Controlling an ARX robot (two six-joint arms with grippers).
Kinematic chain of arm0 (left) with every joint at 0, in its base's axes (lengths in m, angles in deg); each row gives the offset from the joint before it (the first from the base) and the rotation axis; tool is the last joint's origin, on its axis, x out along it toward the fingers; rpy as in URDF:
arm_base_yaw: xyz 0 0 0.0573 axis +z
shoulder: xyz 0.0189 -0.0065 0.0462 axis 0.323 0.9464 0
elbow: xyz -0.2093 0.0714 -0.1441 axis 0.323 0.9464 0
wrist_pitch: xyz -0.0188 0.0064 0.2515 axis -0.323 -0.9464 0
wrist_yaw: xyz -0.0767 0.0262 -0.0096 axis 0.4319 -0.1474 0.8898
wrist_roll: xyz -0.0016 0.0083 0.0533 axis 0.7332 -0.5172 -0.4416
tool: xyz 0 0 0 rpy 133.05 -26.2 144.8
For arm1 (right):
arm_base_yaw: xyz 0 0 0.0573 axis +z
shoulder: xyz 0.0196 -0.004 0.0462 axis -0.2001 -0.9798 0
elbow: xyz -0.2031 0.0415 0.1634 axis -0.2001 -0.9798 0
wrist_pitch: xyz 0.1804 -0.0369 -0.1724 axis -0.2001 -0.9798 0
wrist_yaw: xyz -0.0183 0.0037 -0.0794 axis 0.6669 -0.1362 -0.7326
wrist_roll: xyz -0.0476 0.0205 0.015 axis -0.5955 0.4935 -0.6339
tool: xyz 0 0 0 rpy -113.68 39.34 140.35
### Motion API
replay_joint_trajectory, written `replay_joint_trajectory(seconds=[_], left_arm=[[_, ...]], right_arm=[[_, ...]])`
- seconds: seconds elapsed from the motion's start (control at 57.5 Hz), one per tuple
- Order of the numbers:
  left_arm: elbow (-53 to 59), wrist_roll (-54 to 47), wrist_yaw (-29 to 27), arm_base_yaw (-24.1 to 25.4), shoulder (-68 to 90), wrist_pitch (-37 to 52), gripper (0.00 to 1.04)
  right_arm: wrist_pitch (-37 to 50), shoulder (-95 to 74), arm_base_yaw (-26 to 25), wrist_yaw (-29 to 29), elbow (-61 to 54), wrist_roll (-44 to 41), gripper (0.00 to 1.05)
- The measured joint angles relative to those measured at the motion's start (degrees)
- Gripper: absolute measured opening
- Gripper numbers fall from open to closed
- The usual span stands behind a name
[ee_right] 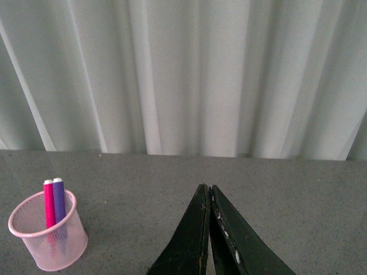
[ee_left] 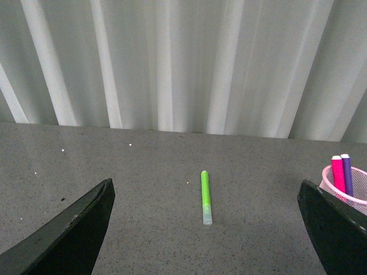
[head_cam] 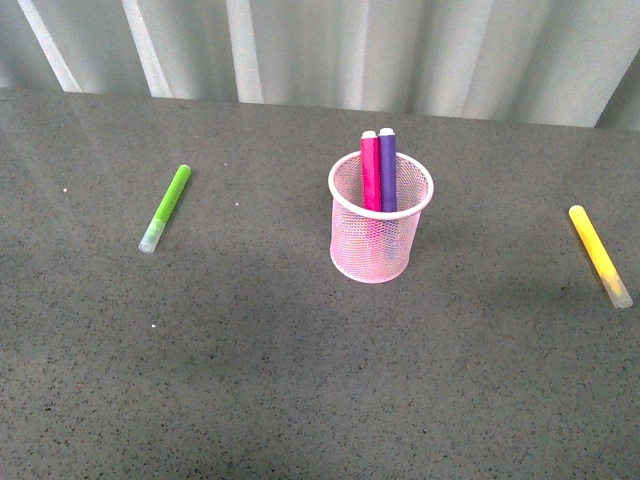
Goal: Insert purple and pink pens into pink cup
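Both pens, pink pen and purple pen, stand in the pink cup mid-worktop, apart from both tools: left tool spread, right tool pressed together.

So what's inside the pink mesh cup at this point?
The pink cup holds the pink pen and the purple pen, side by side, leaning on the far rim. Their lower ends are blurred by the mesh; nothing else shows inside.

I saw even, soft daylight-like light across all three views. The grey table showed a faint sheen and only weak, short shadows beside the pink cup. The pale curtain looked bright, slightly washed. Focus was sharp; colours slightly grainy.
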Motion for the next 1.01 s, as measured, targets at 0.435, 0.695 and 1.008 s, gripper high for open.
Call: replay_joint_trajectory(seconds=[0.435,0.695,1.008], left_arm=[[0.0,0.0,0.0,0.0,0.0,0.0,0.98],[0.0,0.0,0.0,0.0,-0.1,0.0,0.98],[0.0,0.0,0.0,0.0,0.0,0.0,0.98]], right_arm=[[-3.4,6.7,0.0,0.0,-2.9,0.1,0.03],[-12.2,17.4,0.0,0.0,-4.1,0.1,0.03],[-12.3,17.4,0.0,0.0,-4.1,0.0,0.25]])
